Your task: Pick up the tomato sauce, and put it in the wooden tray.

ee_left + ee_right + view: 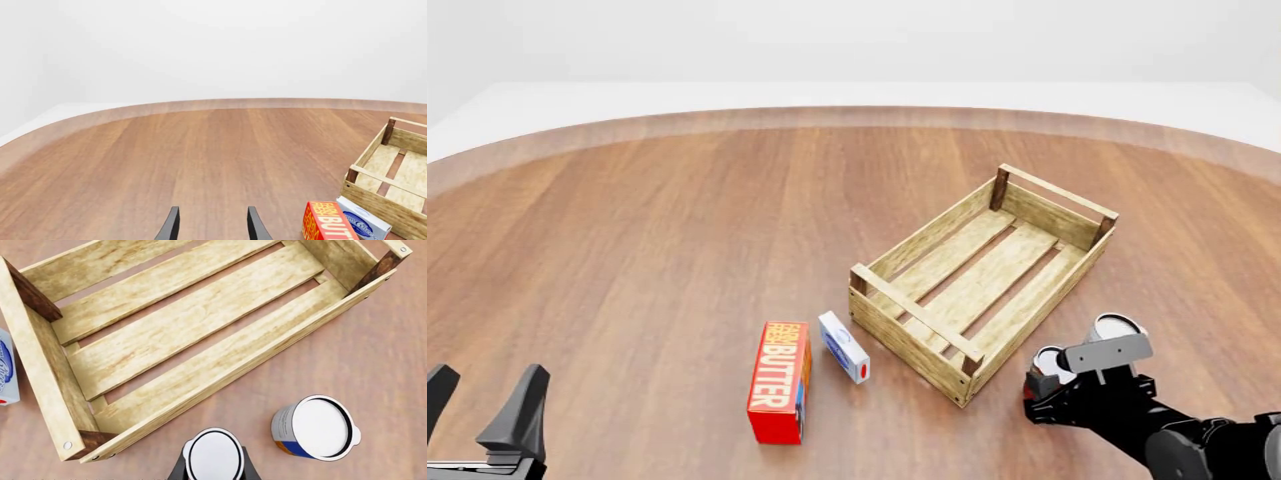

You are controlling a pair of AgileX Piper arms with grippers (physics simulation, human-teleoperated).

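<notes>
**Materials and finish**

Pale slatted wooden tray (981, 290): rough, matt grain, darker posts. Round brown wood table (667, 230): smooth, satin. Red butter carton (781, 381): printed card. Tomato sauce tin (213, 457): smooth silver metal lid.

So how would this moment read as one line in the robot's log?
stage: grasp | right gripper around tomato sauce, on table | wooden tray empty | left gripper open, idle
</notes>
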